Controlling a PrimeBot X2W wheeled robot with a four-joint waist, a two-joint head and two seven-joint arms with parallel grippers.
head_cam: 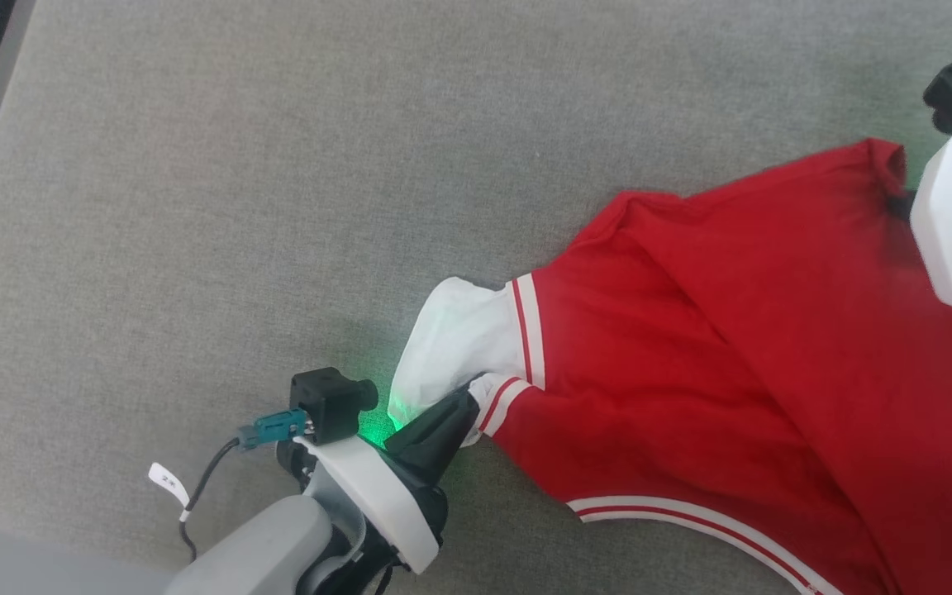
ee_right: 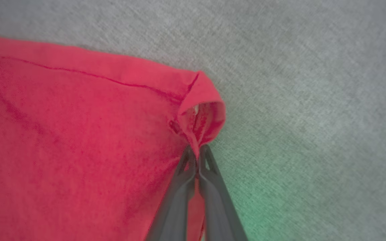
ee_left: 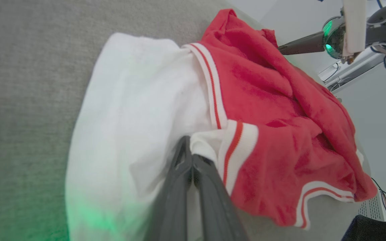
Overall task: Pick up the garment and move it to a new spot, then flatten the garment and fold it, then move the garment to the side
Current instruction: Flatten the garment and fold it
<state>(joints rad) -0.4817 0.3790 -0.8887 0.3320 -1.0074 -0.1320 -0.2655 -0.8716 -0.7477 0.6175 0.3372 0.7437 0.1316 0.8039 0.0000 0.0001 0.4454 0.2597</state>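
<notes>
Jaws pinching garment (head_cam: 732, 330), cable tag (head_cam: 168, 481) seemingly illegible

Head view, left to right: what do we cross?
White cable tag → black camera on the left wrist → white sleeve → red shirt body → white wrist housing of the right arm.

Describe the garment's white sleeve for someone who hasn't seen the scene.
On the grey fabric surface lies the red garment. At its end by the left gripper is the sleeve: one big plain-white panel, edged with red-and-white striped trim.
</notes>
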